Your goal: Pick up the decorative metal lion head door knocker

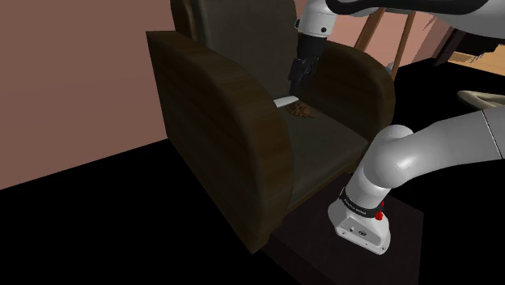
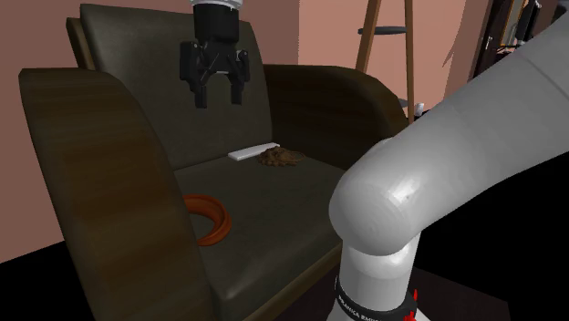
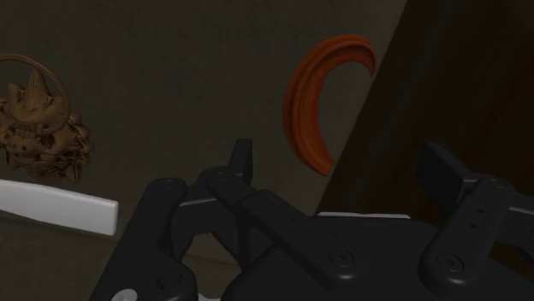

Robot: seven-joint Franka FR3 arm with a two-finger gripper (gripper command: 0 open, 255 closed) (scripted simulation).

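Observation:
The lion head door knocker (image 2: 282,158) is a small brown lump lying on the dark armchair seat (image 2: 274,210), near the backrest. In the wrist view the knocker (image 3: 41,128) shows a carved face with a ring above it. It also peeks over the armrest in the shoulder view, knocker (image 1: 301,110). My black gripper (image 2: 217,94) hangs open well above the seat, in front of the backrest and off to the side of the knocker. Nothing is between its fingers (image 3: 242,162). The gripper (image 1: 298,81) points down at the seat.
A flat white bar (image 2: 253,150) lies beside the knocker. An orange-red ring (image 2: 209,221) rests on the seat against the near armrest (image 2: 100,155). High armrests (image 1: 227,121) close in both sides. A wooden ladder (image 2: 387,46) stands behind the chair.

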